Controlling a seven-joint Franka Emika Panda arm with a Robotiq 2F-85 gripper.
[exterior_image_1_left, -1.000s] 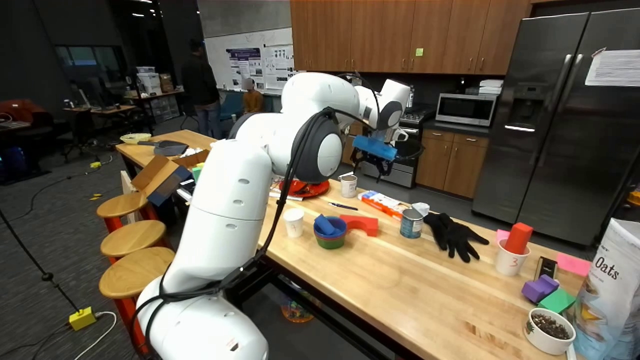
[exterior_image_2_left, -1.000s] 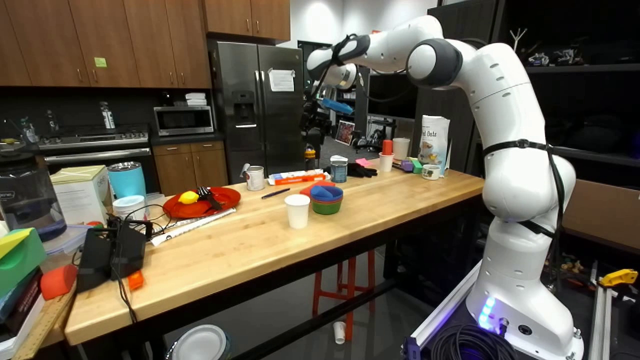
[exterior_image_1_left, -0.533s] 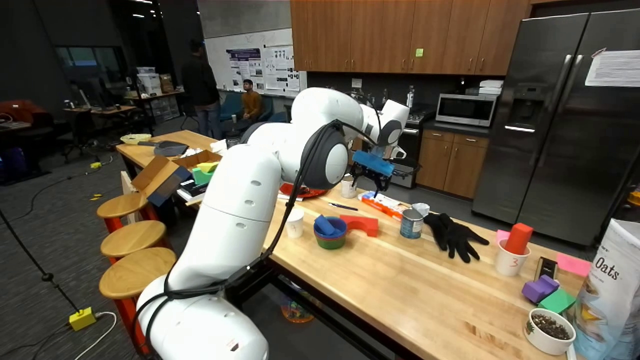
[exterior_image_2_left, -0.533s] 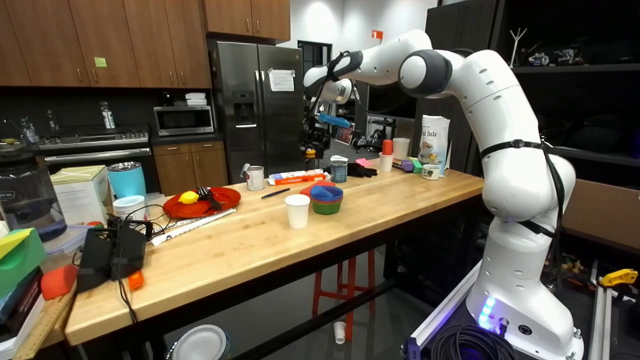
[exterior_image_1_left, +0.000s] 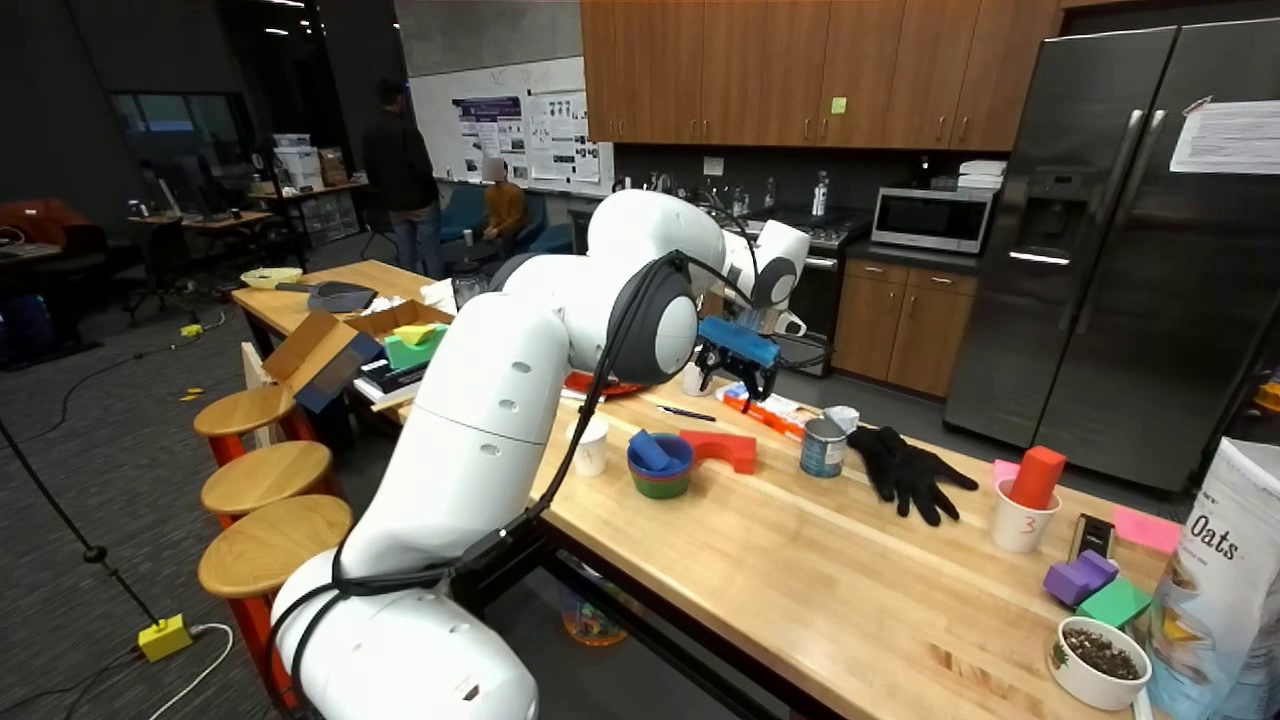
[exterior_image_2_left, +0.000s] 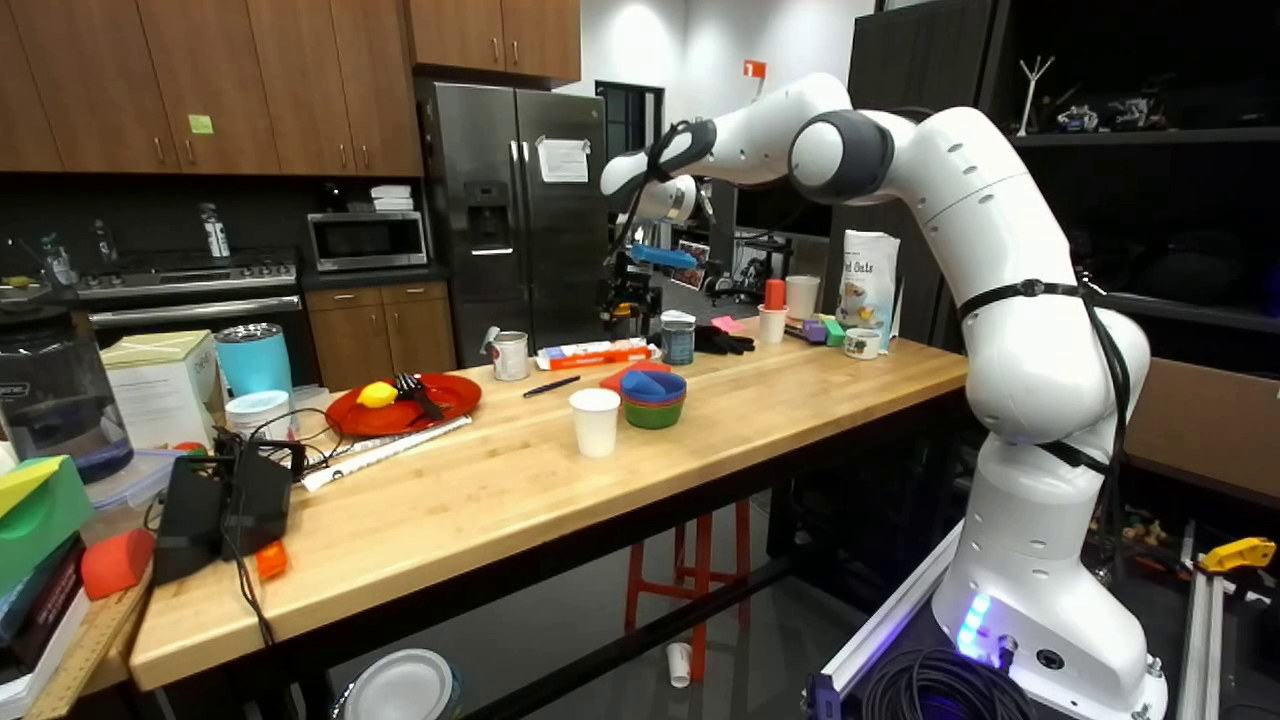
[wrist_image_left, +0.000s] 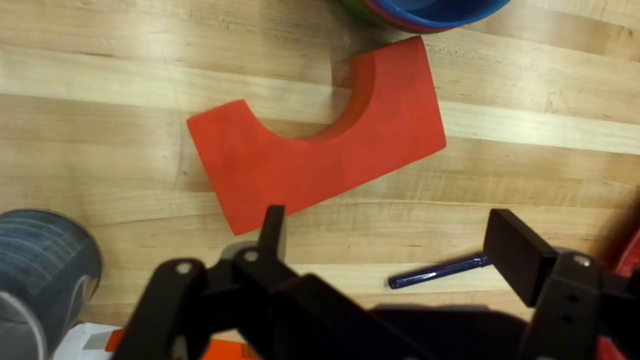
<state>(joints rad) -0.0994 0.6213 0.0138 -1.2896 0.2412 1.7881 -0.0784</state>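
My gripper (wrist_image_left: 390, 220) stands open over the table, with nothing between its fingers. In an exterior view the gripper (exterior_image_1_left: 727, 393) hangs above the tabletop, near the orange and white box (exterior_image_1_left: 785, 412). Below it in the wrist view lies a red arch block (wrist_image_left: 320, 167), its lower left corner partly behind a fingertip. A dark blue pen (wrist_image_left: 435, 271) shows between the fingers, one end hidden by the right finger. At the top edge, stacked bowls (wrist_image_left: 445, 15) sit close to the arch; an exterior view shows a blue block (exterior_image_1_left: 649, 450) in them. A grey-blue can (wrist_image_left: 45, 265) stands at left.
A white cup (exterior_image_2_left: 596, 424) stands beside the bowls. Farther along are a red plate (exterior_image_2_left: 460, 393) with a yellow item and a white can (exterior_image_2_left: 511, 357). Opposite lie black gloves (exterior_image_1_left: 912, 478), a cup holding a red block (exterior_image_1_left: 1037, 477) and an oats bag (exterior_image_1_left: 1215, 570).
The arm has come down toward the tabletop over the last second, the gripper dropping nearer the box and pen. It stays open; the objects on the table have not moved.
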